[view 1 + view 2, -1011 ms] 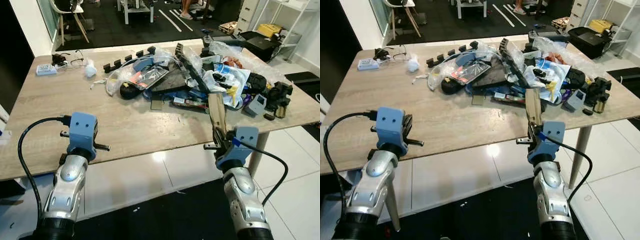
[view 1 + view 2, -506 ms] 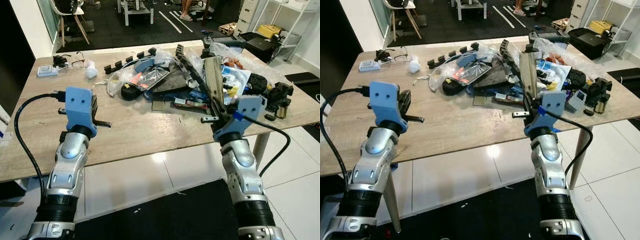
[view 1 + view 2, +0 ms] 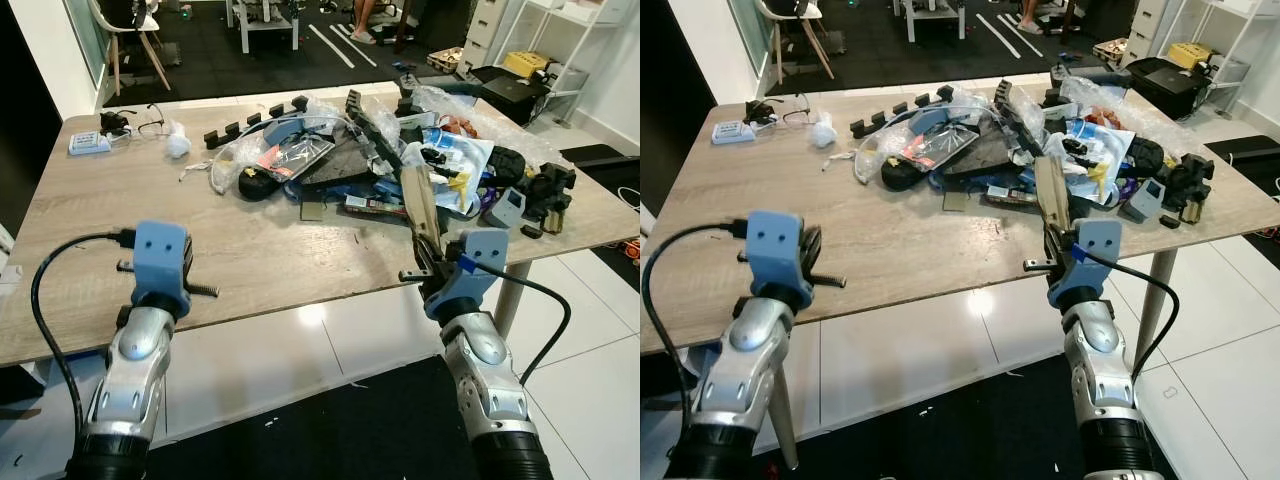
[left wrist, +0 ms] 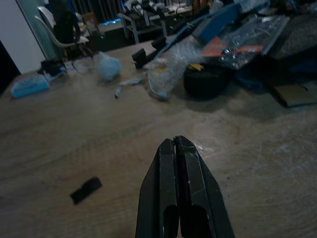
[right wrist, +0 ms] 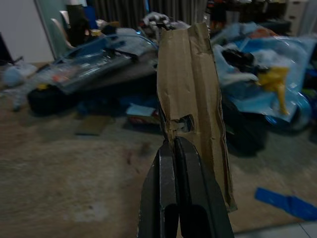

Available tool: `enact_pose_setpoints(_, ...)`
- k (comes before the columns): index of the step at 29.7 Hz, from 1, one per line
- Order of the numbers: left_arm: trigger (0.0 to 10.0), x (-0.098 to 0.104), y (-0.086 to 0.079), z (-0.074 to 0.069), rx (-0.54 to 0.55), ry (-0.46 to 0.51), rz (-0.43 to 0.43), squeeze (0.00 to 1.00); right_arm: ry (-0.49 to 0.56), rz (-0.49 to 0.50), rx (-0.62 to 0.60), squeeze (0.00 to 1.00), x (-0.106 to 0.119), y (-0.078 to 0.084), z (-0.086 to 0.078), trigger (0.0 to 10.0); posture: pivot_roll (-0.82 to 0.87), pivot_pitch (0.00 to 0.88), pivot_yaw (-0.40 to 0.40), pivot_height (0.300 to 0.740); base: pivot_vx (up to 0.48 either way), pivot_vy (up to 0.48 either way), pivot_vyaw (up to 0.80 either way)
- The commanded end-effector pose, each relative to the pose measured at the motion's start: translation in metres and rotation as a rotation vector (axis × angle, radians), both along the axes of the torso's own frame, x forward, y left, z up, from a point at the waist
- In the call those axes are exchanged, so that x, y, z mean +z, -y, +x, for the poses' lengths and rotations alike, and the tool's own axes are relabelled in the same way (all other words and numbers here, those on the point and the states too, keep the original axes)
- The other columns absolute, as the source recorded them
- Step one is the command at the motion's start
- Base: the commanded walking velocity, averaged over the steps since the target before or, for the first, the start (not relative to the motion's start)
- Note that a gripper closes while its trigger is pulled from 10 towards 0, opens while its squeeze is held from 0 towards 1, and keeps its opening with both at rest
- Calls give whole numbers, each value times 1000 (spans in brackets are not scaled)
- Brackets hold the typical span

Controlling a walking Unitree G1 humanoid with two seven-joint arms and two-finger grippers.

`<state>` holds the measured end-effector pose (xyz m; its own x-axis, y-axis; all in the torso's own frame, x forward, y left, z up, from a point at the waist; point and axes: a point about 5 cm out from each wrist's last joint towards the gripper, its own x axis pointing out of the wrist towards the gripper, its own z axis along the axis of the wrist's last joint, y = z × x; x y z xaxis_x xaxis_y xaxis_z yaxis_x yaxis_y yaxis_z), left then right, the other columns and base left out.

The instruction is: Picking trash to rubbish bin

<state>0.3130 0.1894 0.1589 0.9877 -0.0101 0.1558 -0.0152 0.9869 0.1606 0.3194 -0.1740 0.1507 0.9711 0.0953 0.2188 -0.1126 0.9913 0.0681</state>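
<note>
The right gripper (image 5: 174, 148) is clamped on one strip of brown cardboard (image 5: 190, 84), pinching its lower end so that the strip stands up past the two black fingers (image 5: 163, 198). In the head views the strip (image 3: 421, 205) rises above the near edge of the wooden table (image 3: 110, 230), just in front of the heap of trash (image 3: 400, 150).

The left gripper (image 4: 174, 144) has its two fingers pressed together with nothing between them, and hovers over bare tabletop at the robot's left. One small black scrap (image 4: 86, 189) lies on the wood near it.

The heap holds clear plastic bags, one blue-and-white bag (image 3: 465, 170), black foam pieces and one round black object (image 4: 208, 82). One crumpled white tissue (image 3: 178, 145) lies apart towards the far left, near one pale blue box (image 3: 88, 143).
</note>
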Motion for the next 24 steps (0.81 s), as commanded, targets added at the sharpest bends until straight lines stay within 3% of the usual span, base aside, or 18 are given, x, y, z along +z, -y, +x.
enact_pose_setpoints(1,10000,-11,3,-5,-1,-37,-8,0,-25,4,1,0,-8,-1,-4,10000,17,108,-13,740,0,0,0)
enact_pose_setpoints(24,10000,-9,6,-11,-15,-25,17,0,-38,17,23,0,-12,-5,-7,10000,20,110,-21,740,0,0,0)
